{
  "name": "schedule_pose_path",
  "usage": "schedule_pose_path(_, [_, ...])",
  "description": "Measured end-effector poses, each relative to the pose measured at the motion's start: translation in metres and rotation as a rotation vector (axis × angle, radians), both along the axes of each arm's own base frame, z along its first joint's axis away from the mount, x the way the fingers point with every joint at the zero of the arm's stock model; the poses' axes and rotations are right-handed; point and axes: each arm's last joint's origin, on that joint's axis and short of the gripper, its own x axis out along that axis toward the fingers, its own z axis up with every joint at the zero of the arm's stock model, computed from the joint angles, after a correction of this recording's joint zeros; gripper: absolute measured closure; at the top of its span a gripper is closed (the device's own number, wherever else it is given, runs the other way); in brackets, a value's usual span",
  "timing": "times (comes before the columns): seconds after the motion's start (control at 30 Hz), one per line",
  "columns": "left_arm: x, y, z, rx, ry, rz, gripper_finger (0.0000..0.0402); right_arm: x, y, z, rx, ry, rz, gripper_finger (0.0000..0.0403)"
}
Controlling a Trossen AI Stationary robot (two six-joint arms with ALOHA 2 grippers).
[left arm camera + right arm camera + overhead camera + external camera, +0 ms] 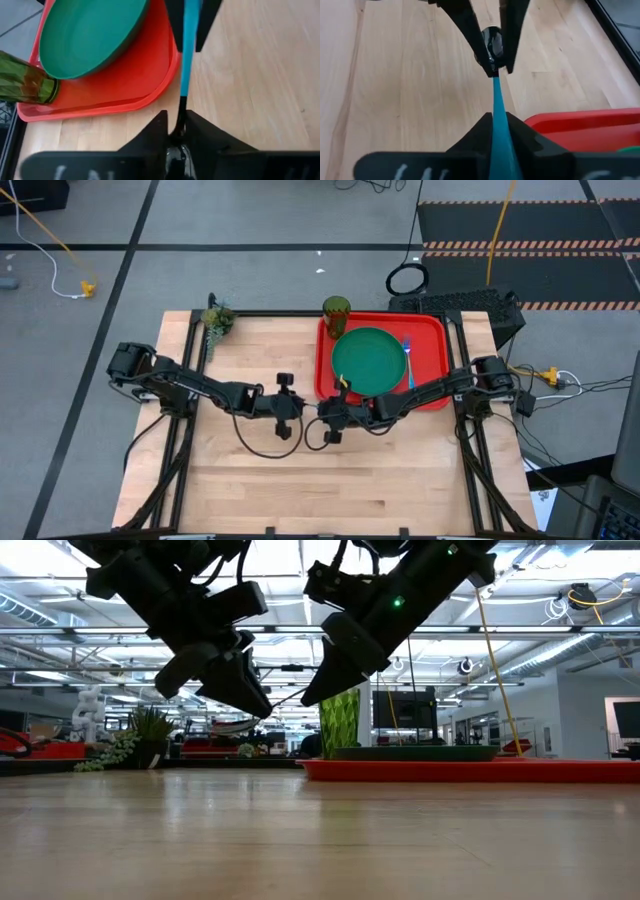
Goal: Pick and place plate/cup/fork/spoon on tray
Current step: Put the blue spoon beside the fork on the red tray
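1. The plate (370,361) already lies flat inside the tray (432,327), taking up much of the middle of it.
2. The cup (336,310) stands upright in the tray's far corner, just beside the plate; that item looks finished too.
3. The fork (408,358) rests on the tray along the plate's edge on the right arm's side, its blue handle pointing toward the near rim. I judge it placed.
4. The spoon (183,75) is the one item not yet on the tray. It hangs in the air above the surface (250,480), just beside the tray's near corner on the left arm's side, stretched between the two claws.
5. The left claw (303,408) has its fingers around the dark bowl end of the spoon; the wrist views show the bowl sitting between them, though whether they press it firmly or have begun to loosen I cannot tell.
6. The right claw (322,411) is clamped on the blue handle, which runs straight between its fingers in its own wrist view.
7. My reading is that this is a handover, with the spoon passing to the arm nearer the tray.
8. What is left, as I judge it: one claw lets go, the spoon is carried over the red rim and set down in a free part of the tray.
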Motion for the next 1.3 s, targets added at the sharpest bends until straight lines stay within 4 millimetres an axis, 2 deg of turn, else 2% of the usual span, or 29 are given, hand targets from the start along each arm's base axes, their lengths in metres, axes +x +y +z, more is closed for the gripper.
schedule_pose_path(0.2, [-0.002,-0.005,0.003,-0.039,-0.024,0.022,0.0277,-0.013,-0.002,0.013,0.024,0.038,-0.035,0.0382])
schedule_pose_path(0.37, [-0.006,-0.008,0.015,-0.073,-0.075,0.032,0.0254,-0.029,-0.004,0.03,0.019,0.064,-0.115,0.0381])
schedule_pose_path(0.5, [-0.014,-0.009,0.036,-0.132,-0.161,0.063,0.0254,-0.05,-0.002,0.039,0.003,0.115,-0.215,0.0369])
schedule_pose_path(0.73, [-0.032,-0.005,0.068,-0.262,-0.292,0.14,0.0254,-0.091,0.005,0.051,0.034,0.215,-0.405,0.0382])
schedule_pose_path(1.0, [-0.039,-0.013,0.075,-0.289,-0.307,0.117,0.0254,-0.131,0.013,0.059,0.005,0.236,-0.656,0.0364])
schedule_pose_path(1.3, [-0.041,-0.018,0.073,-0.283,-0.287,0.094,0.0254,-0.161,0.01,0.068,-0.057,0.286,-0.849,0.0401])
